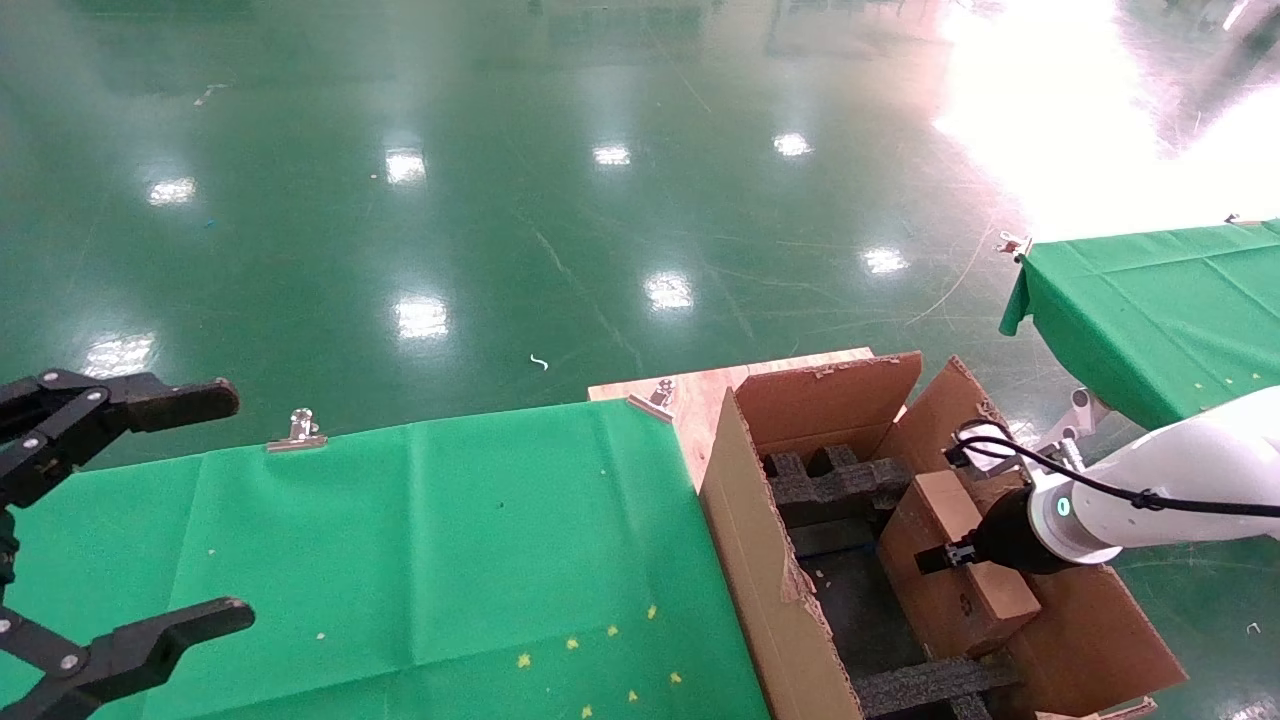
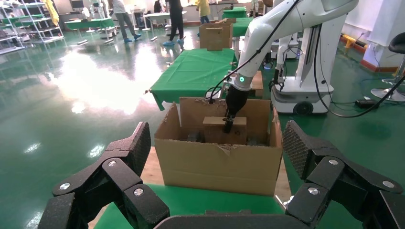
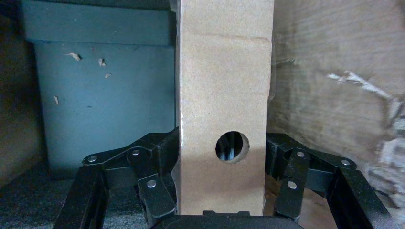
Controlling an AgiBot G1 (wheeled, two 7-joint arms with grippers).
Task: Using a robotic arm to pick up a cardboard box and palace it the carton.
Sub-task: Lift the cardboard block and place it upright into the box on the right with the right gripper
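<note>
The white robotic arm (image 1: 1180,480) reaches in from the right. Its black right gripper (image 1: 935,558) is shut on the cardboard box (image 1: 950,600) and holds it on edge inside the carton (image 1: 760,560), against the right wall and above the black foam inserts (image 1: 830,485). In the right wrist view the box (image 3: 222,71) fills the middle, with its round hole low down, and the fingers (image 3: 157,157) clamp both sides. In the left wrist view the carton (image 2: 219,162) stands ahead with the box (image 2: 215,133) inside. My left gripper (image 1: 230,505) is open and empty at the far left.
A green-clothed table (image 1: 450,550) lies left of the carton, with metal clips (image 1: 300,430) on its far edge. A wooden board (image 1: 700,390) sits under the carton. A second green table (image 1: 1150,310) stands at the right. Glossy green floor lies beyond.
</note>
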